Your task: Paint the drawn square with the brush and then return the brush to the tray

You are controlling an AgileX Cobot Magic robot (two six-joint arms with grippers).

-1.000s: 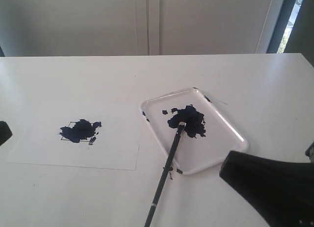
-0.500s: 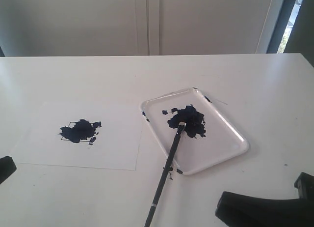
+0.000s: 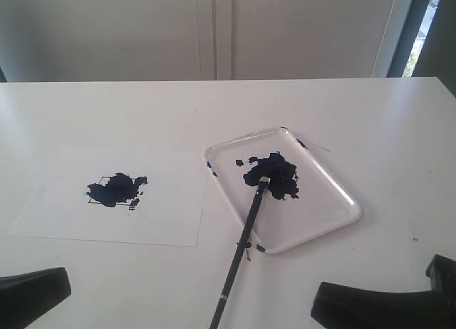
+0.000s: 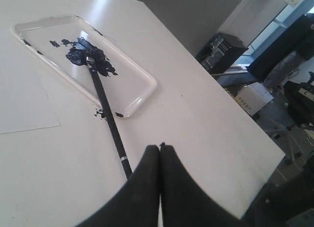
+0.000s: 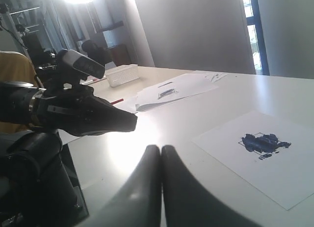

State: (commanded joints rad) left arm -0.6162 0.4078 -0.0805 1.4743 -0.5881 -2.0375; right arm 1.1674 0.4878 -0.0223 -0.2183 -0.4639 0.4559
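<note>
Closed tight on nothing at both left gripper [image 4: 160, 147] and right gripper [image 5: 161, 148], now held well above the near edge of the table [image 3: 356, 108], leaving the brush [image 3: 242, 243] bristles-down in the tray [image 3: 320, 201], handle over its rim, and the drawn square [image 3: 114, 190] blotched dark, the job done by the look of it.

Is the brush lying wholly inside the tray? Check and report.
No: the brush has its bristle end in the paint on the tray, but its handle crosses the rim onto the table.
</note>
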